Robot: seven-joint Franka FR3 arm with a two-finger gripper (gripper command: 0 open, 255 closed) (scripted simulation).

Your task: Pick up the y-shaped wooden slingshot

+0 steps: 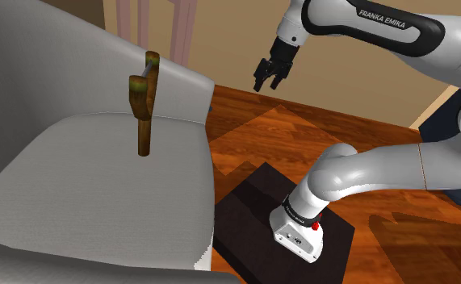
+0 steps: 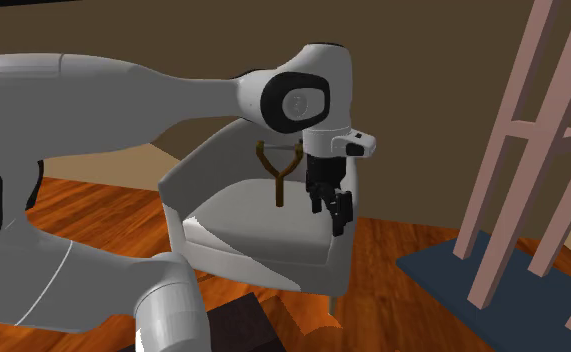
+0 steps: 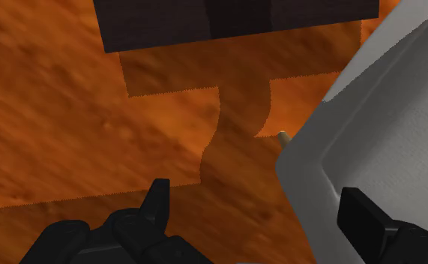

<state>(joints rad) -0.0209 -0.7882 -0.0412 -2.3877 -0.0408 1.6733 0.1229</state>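
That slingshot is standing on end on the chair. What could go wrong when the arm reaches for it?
1. The slingshot stands upright on its handle on the seat of the armchair; a slight knock from one finger could tip it before the pincer closes.
2. The open pincer hangs beside the armchair, over the wood floor, with the chair's raised side between it and the slingshot; a low, straight path could hit that side.

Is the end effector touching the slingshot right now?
Apart. The shoulder view shows a wide gap: the end effector hangs beside the armchair, the slingshot stands on its seat.
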